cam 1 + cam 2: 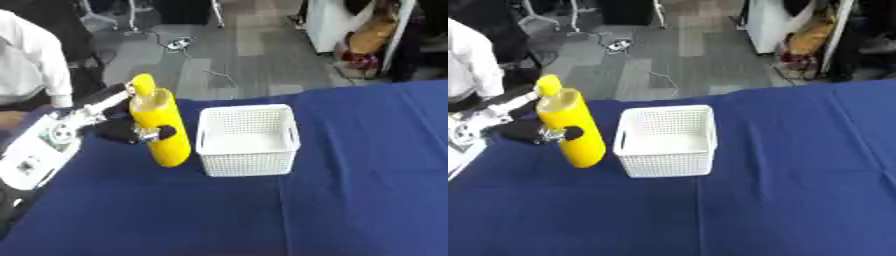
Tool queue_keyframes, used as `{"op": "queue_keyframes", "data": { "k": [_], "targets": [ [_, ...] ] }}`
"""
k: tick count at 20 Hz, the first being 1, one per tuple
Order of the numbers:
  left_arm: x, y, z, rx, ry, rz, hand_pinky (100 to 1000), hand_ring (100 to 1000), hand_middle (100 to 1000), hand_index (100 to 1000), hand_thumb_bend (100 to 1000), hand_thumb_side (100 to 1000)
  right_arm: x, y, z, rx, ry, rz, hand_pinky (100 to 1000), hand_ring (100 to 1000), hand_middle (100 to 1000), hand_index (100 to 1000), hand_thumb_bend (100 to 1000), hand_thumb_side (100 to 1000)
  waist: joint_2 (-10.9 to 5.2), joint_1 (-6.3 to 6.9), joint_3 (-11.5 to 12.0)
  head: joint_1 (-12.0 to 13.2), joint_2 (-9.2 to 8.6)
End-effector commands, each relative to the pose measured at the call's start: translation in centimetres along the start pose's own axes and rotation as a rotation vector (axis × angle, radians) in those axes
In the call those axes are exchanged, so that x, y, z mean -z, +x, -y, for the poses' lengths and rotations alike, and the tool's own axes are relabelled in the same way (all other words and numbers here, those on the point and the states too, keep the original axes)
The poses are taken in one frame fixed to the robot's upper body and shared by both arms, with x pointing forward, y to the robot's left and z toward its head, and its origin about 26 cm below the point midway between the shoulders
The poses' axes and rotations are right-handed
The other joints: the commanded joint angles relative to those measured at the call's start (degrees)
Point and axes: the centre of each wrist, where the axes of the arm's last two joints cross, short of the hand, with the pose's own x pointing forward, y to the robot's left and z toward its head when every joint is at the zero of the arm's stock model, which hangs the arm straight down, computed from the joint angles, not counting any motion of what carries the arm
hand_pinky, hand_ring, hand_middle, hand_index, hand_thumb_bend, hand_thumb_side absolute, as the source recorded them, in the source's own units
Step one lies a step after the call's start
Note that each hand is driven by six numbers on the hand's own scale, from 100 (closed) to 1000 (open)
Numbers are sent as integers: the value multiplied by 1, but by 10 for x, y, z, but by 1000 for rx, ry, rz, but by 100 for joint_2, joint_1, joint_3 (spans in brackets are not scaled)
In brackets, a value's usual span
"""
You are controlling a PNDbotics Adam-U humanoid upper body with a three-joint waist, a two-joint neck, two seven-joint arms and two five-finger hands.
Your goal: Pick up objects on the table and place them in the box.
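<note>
A tall yellow bottle [161, 124] with a rounded yellow cap is held slightly tilted above the blue table, just left of a white perforated box [247, 141]. My left hand [129, 131] comes in from the left on a white and black arm, its dark fingers curled round the middle of the bottle. The box looks empty inside and sits near the table's middle. My right hand shows in neither view.
Blue cloth covers the table [367, 190], with wide room right of and in front of the box. The table's far edge runs behind the box. A person's white sleeve [35, 65] shows at the far left. Grey floor with cables lies beyond.
</note>
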Motion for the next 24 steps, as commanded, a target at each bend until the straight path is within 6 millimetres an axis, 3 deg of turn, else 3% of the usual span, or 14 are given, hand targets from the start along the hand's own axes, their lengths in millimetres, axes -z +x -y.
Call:
{"op": "queue_keyframes", "data": {
  "k": [1,13,24],
  "targets": [
    [3,11,-20,42,34,30,100,100,182,335,363,453,9,2,2,-7,23,21,282,371,476,658,100,955,-95,-4,-13,27,-52],
    [20,26,-28,61,103,124,100,100,182,332,365,446,11,1,-1,8,30,15,285,372,477,659,100,956,-58,30,-86,138,-81],
    [35,26,-28,120,142,174,100,100,182,331,379,433,18,-2,-8,38,59,10,289,374,478,663,100,958,31,99,-271,486,-132]
  ]
}}
